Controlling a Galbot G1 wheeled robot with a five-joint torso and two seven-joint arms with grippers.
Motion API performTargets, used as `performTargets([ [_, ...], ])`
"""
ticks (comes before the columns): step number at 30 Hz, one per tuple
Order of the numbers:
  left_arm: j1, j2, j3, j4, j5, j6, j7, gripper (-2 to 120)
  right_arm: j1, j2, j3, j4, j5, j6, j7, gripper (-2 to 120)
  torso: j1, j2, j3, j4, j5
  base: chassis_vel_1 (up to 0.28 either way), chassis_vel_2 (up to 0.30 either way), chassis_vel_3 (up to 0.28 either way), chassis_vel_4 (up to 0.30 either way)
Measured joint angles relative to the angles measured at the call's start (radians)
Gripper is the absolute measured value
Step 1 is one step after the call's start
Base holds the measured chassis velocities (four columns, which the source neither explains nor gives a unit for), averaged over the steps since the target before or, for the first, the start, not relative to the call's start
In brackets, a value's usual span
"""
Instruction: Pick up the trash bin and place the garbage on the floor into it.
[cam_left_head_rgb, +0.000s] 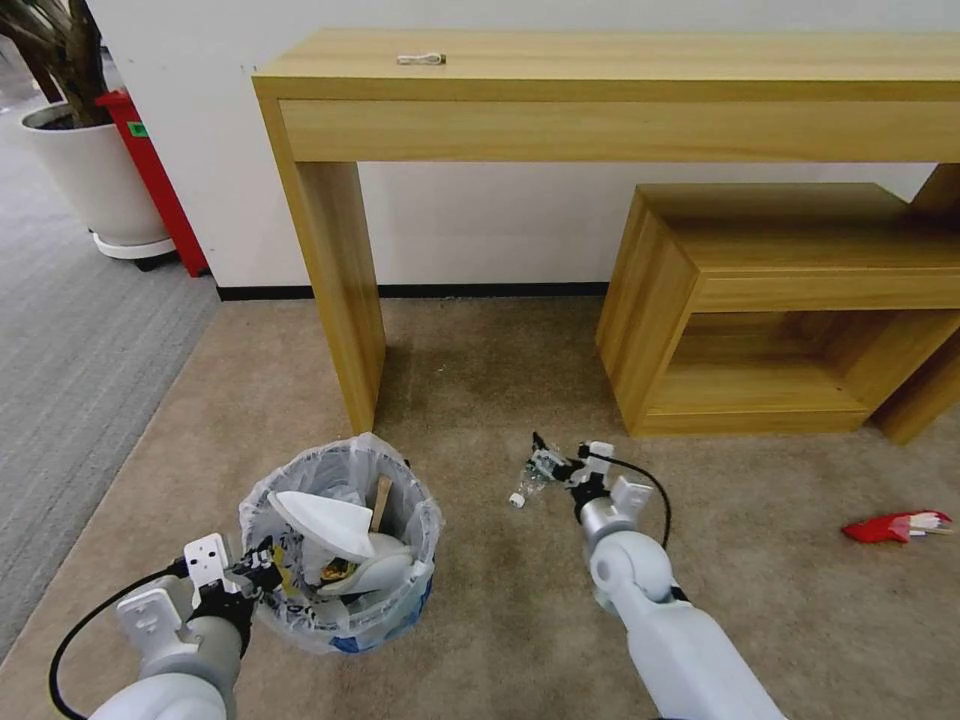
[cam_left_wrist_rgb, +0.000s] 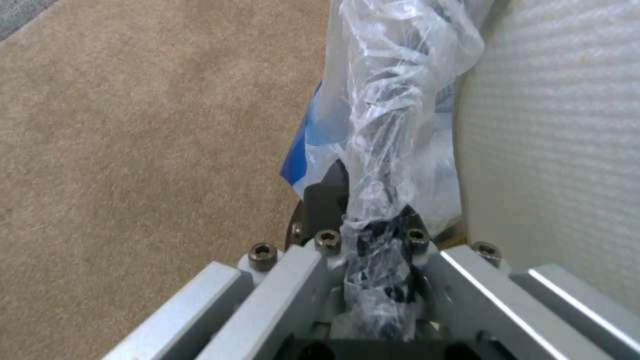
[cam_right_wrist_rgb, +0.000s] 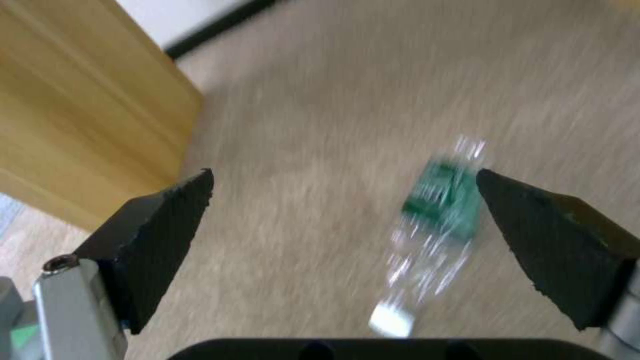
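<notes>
Long wooden console table against white wall, one leg planted on the carpet near the wall's black skirting. Small white item on tabletop, nearer the front edge toward its left end; too small to identify. Low wooden open-front cabinet under the table's right part, angled, its shelf bare. Another wooden piece partly visible behind the cabinet at right edge. Far left: white planter with dark plant trunk, on a wheeled base, standing on grey ribbed carpet. Red box-like object just beside planter, against the wall corner.
</notes>
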Motion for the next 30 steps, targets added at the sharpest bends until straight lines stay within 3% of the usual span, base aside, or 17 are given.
performTargets([
  [5,0.002,-0.011,0.004,0.004,0.017,0.000,0.000,1,0.069,0.072,-0.018,-0.128,0.036,-0.020,0.000,100,0.000,0.000,0.000,0.0000,0.0000,0.000,0.000,0.000,0.000],
  [10,0.003,-0.013,-0.006,0.008,0.019,-0.001,0.001,1,0.137,0.146,-0.013,-0.259,-0.013,-0.022,-0.007,100,0.000,0.000,0.000,0.0001,0.0002,0.000,0.000,0.000,0.000],
  [19,-0.001,-0.020,-0.005,0.019,0.028,-0.003,0.001,1,0.224,0.158,0.023,-0.343,-0.089,-0.020,-0.006,100,0.000,0.000,0.000,-0.0001,0.0001,0.000,0.000,0.000,0.000],
  [30,-0.006,-0.026,0.011,0.031,0.049,-0.005,0.004,1,0.330,0.169,0.057,-0.549,-0.161,0.008,-0.061,100,0.000,0.000,0.000,-0.0001,0.0003,0.000,0.000,0.000,0.000],
])
